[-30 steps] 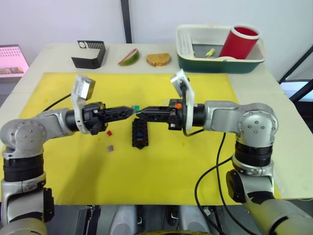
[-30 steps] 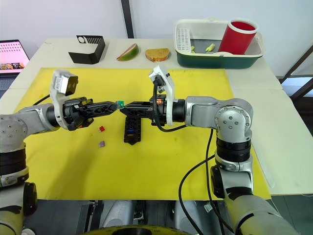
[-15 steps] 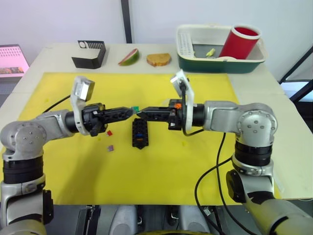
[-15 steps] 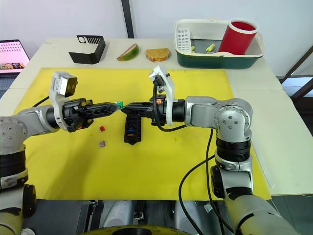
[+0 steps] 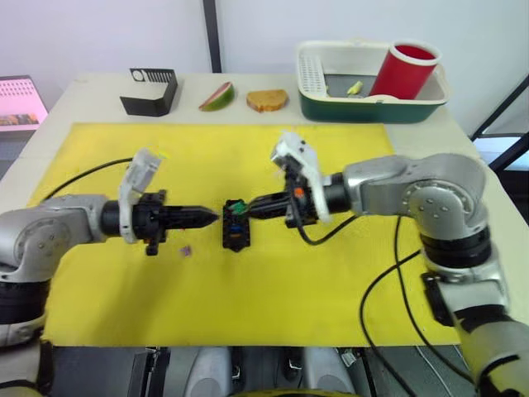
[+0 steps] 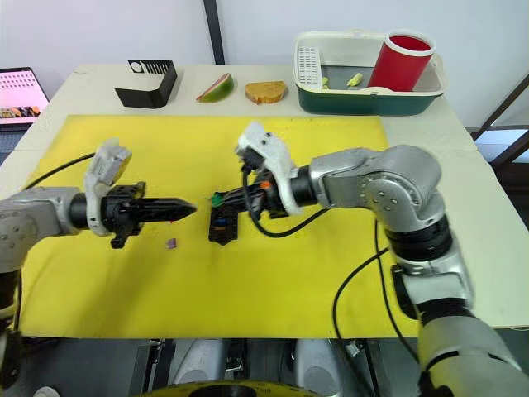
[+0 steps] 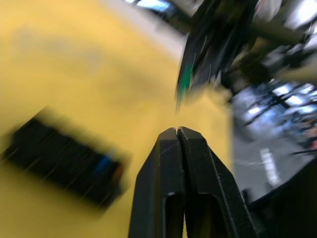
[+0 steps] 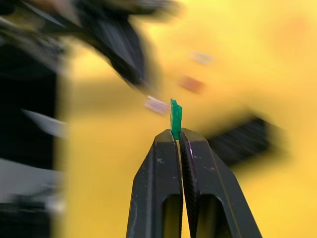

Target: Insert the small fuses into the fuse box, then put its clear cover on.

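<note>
- The right gripper (image 8: 177, 133) pinches a green fuse (image 8: 176, 118) just above the fuse box (image 5: 235, 229).
- The left gripper (image 7: 177, 130) is closed, empty.
- The fuse looks tiny, light and stiff; best gripped by its plastic head.

Even bright light; wrist views seemingly motion-blurred.

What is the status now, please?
Right hand shut on green fuse, over fuse box. Left hand shut, empty. Purple fuse loose on mat.

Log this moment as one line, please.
right gripper: holds green fuse above fuse box | left gripper: shut, empty
</note>
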